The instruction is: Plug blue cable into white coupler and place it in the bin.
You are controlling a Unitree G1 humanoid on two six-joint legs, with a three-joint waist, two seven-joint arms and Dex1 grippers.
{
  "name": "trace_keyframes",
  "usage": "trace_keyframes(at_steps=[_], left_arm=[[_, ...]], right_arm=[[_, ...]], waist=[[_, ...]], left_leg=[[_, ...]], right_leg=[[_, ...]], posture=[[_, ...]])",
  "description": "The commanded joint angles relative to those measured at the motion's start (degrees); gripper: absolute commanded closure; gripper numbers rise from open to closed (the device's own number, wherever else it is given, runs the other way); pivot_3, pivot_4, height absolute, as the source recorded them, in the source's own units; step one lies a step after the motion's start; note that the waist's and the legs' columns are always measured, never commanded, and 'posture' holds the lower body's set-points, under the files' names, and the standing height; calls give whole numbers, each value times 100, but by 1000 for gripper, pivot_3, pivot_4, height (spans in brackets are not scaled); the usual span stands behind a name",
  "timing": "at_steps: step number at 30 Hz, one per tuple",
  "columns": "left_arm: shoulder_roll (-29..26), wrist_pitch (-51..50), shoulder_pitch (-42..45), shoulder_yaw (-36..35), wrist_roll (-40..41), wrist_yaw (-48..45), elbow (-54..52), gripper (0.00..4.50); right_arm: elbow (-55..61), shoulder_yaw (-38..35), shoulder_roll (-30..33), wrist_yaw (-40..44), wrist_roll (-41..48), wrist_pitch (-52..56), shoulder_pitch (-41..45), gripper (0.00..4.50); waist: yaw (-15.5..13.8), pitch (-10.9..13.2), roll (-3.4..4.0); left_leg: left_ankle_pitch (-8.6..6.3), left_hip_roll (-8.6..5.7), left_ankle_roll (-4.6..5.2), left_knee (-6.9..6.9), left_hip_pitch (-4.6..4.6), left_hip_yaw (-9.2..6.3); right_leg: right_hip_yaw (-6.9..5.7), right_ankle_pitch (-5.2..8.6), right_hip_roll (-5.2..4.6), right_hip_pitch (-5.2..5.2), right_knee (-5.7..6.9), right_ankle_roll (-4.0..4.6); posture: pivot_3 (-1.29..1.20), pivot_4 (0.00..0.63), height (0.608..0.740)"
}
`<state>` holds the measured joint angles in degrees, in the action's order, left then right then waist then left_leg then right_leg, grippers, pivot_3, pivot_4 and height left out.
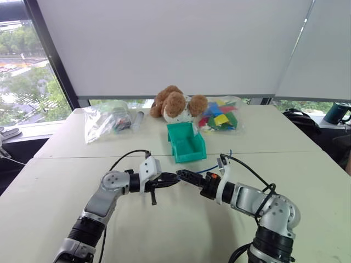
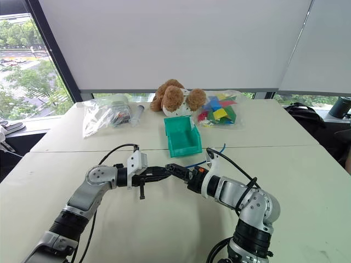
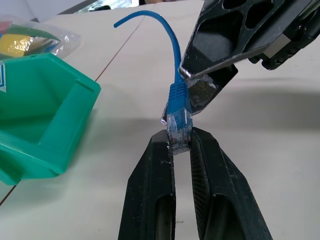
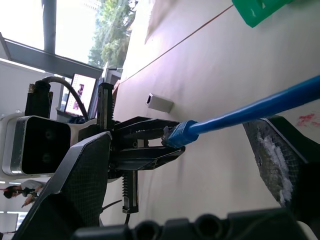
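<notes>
A: What is nearest to the robot, over the table (image 1: 66, 181)?

B: The two grippers meet tip to tip, above the front part of the table. The left gripper (image 3: 181, 145) has its two black fingers pressed together on the clear plug of the blue cable (image 3: 172, 60). The plug stands between the fingertips and the cord rises from it in a curve.

A: And the right gripper?

B: The right gripper (image 1: 184, 176) points toward the left one. Its fingers (image 4: 272, 150) stand wide apart, one on each side of the cord, and they do not press on it. In the left wrist view one of its fingers is just beside the blue plug boot.

A: Where is the white coupler?

B: The white coupler (image 4: 160, 103) lies alone on the table, apart from both grippers. It is seen in the right wrist view, beyond the left gripper. Nothing is plugged into it.

A: And further back?

B: The bin (image 1: 186, 142) stands behind the grippers, near the middle of the table. I see nothing inside it. Behind it, at the far edge, a brown plush dog (image 1: 176, 103) lies. To the right of the dog is a clear bag of coloured blocks (image 1: 221, 115), and to the left is another clear bag (image 1: 105, 120).
</notes>
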<state>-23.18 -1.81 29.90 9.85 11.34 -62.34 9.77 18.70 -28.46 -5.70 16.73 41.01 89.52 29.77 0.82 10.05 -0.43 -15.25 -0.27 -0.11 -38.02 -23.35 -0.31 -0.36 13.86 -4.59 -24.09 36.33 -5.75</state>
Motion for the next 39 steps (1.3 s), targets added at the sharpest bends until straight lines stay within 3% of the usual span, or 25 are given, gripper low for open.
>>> trace_keyframes(at_steps=[1, 6, 7, 17, 18, 25, 26, 30, 34, 39], left_arm=[[-10, 89, -22, -12, 46, 25, -224, 4500], [-20, 61, -1, 8, 35, 64, -287, 4500], [-24, 58, -3, 12, 36, 69, -294, 4500], [-75, 191, -25, 21, -106, 212, -336, 4500], [-70, 197, -17, 14, -121, 246, -322, 3560], [-289, 17, -129, -186, -6, 369, -532, 236], [-431, -230, -241, -313, 143, 365, -730, 83], [-816, -1119, -643, -1040, 743, 676, -1410, 83], [-1100, -1745, -949, -1822, 911, 1371, -1764, 83], [-1144, -2065, -1356, -2305, 778, 2154, -1920, 83]], right_arm=[[32, 34, -75, -55, 184, -123, 157, 1812], [-9, 112, -161, -131, 263, -174, 173, 4374], [-14, 115, -163, -143, 277, -184, 171, 4452], [10, 121, -194, -300, 381, -139, 218, 4452], [13, 119, -198, -315, 390, -131, 225, 4500], [20, 44, -198, -469, 485, -72, 399, 4500], [56, 68, -122, -458, 506, -100, 473, 4500], [272, 605, 576, -133, 487, -384, 690, 4500], [610, 2187, 2027, 778, 13, -1392, 634, 4500], [310, 2747, 2441, 1226, -171, -2147, 756, 4500]], waist=[[1, 0, 0], [1, 0, 0], [-1, 0, 0], [-1, 0, 0], [0, 0, 0], [5, 0, 1], [6, 0, 1], [36, 3, 6], [30, 5, 6], [22, 6, 4]], left_leg=[[0, 0, 0, 1, 0, 0], [0, 0, 0, 1, -1, 2], [0, 0, 0, 1, -1, 2], [0, 0, 0, 2, -1, 2], [0, 0, 0, 1, -1, 2], [0, 1, 0, 3, -2, 2], [0, 1, 0, 3, -2, 2], [0, 4, 0, 8, -5, 5], [0, 4, 0, 8, -7, 4], [0, 5, 0, 8, -6, 5]], right_leg=[[0, 0, 0, -1, 0, 0], [2, 0, -1, -2, 0, 0], [2, 0, 0, -3, 0, 0], [2, 0, 0, -3, 0, 0], [2, 0, 0, -4, 0, 0], [2, 0, 0, -6, 0, 0], [2, 0, 0, -7, 0, 0], [6, 0, 0, -17, 0, 0], [5, 1, 0, -20, -2, 0], [5, 1, 1, -17, -5, -1]], posture=[[0, 150, 740], [0, 150, 740], [0, 150, 740], [0, 150, 740], [0, 150, 740], [0, 150, 740], [0, 150, 740], [0, 150, 740], [0, 150, 740], [0, 150, 740]])
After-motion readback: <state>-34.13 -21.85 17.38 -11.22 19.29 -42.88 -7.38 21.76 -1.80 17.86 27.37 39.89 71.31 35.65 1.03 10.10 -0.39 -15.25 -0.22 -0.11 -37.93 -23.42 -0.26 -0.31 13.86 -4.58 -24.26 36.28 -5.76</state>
